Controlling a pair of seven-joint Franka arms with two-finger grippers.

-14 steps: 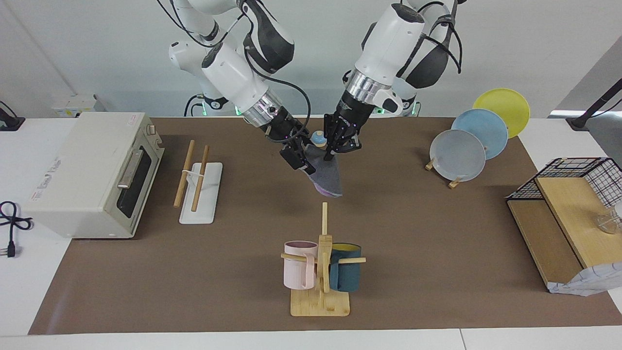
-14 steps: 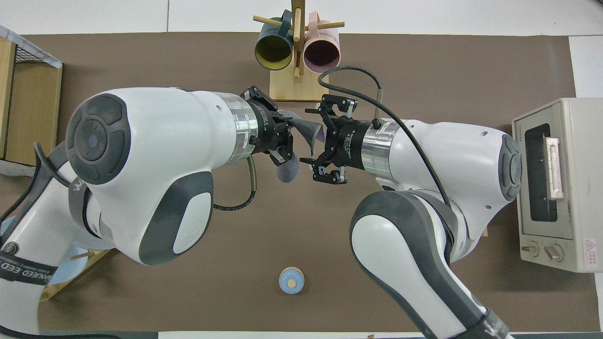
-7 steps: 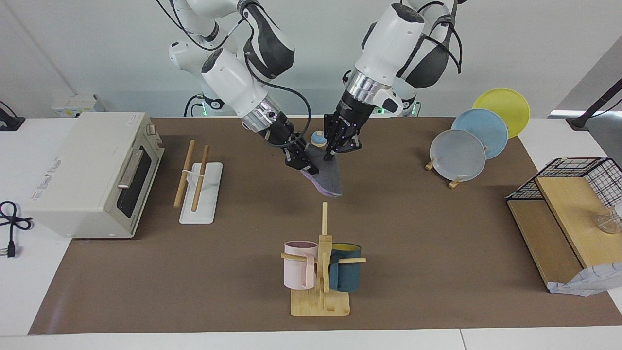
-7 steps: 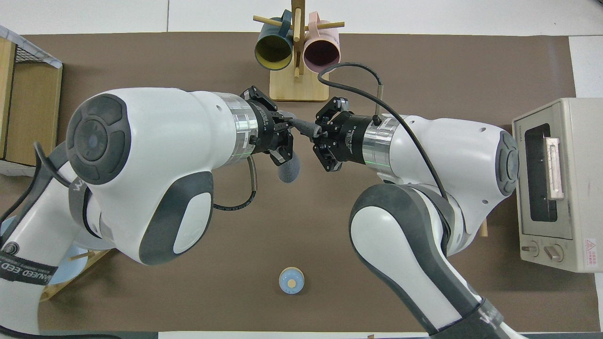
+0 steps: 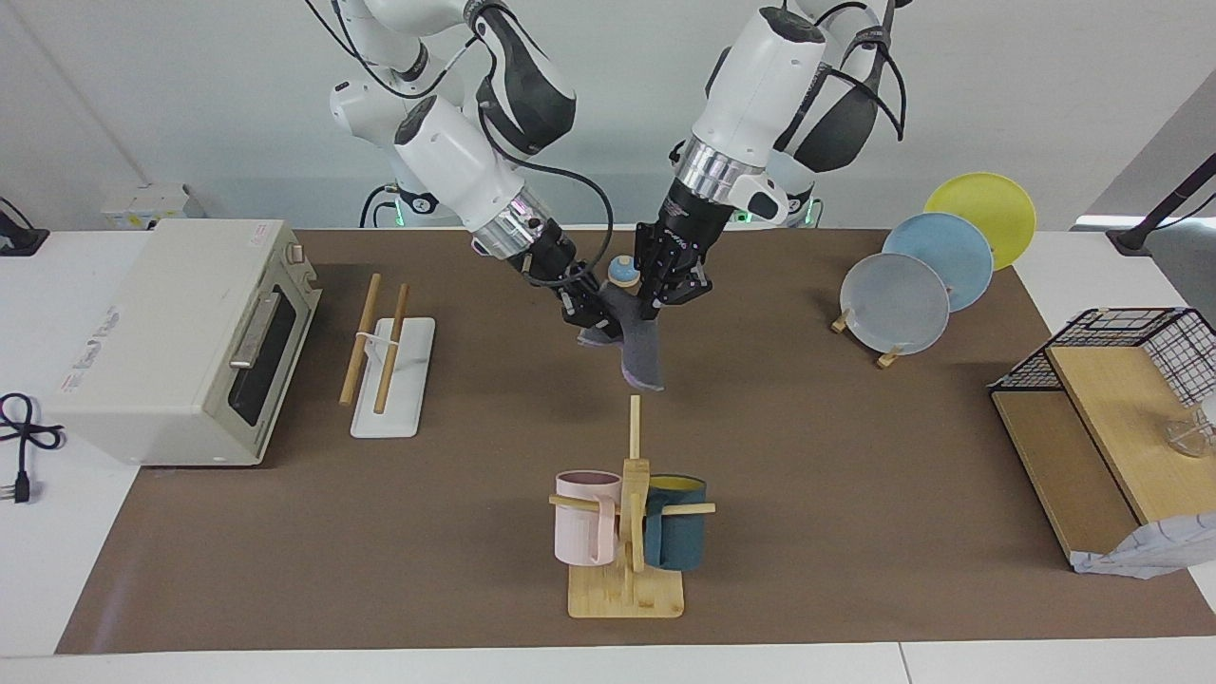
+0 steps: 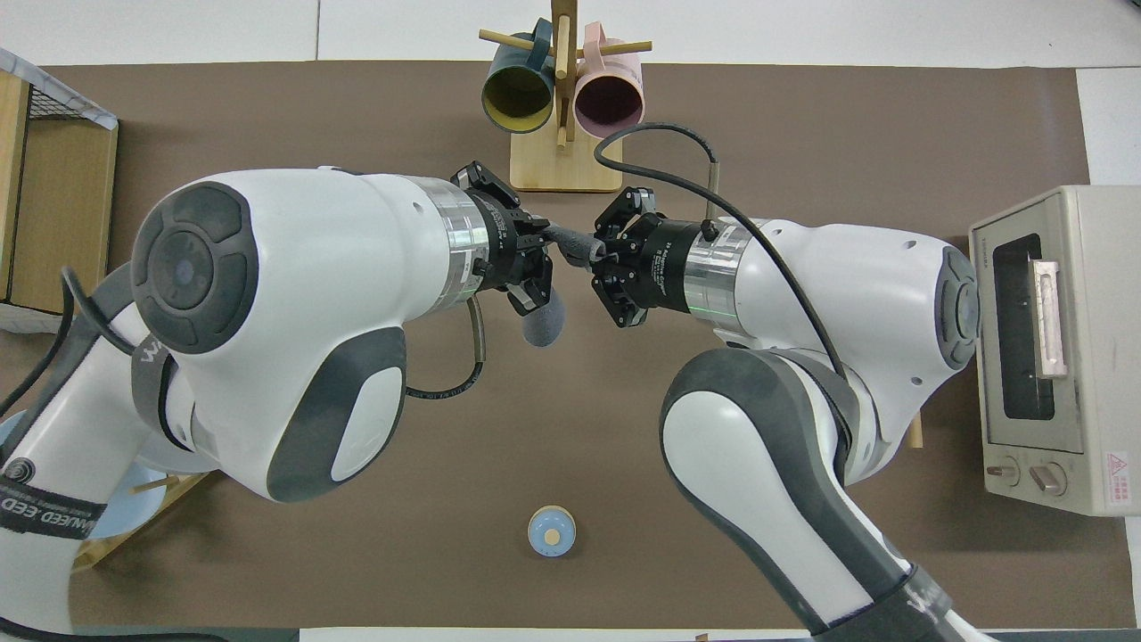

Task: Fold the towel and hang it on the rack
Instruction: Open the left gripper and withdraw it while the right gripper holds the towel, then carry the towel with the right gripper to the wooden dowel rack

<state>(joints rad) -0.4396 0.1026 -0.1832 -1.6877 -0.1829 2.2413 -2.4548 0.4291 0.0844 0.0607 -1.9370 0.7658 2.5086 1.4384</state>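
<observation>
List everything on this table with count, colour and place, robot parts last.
towel: one, dark grey and purple, hanging between the grippers over the mat's middle
rack: one, wooden rods on a white base, beside the oven
oven: one, cream, right arm's end
mug tree: one, bamboo, mat edge farthest from the robots
mugs: two, pink and teal, on the mug tree
plates: three, grey, blue, yellow, toward left arm's end
small jar: one, blue, nearest the robots
right gripper: black, jaws shut on the towel
left gripper: black, at the towel's top
</observation>
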